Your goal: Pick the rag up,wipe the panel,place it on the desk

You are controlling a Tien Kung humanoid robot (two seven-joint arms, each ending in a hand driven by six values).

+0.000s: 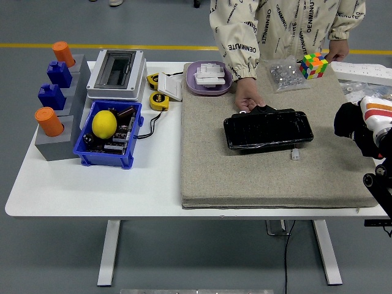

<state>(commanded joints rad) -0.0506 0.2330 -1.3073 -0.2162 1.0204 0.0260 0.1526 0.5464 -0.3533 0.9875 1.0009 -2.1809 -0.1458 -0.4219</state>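
Observation:
A black glossy panel (268, 130) lies slightly askew on the beige mat (245, 177). A person's hand (248, 98) rests on the panel's far left edge. My right hand (352, 121) comes in from the right edge, a short way right of the panel and apart from it. It looks nearly closed. A small white connector (294, 155) lies just in front of the panel. The left arm does not show.
On the mat's far edge are a colour cube (313, 65) under the person's other hand, a bag of metal parts (285, 73) and a purple bowl (209, 78). A blue bin (110, 138) with a lemon (104, 124), a grey box (116, 73) and a peg rack (58, 116) stand left.

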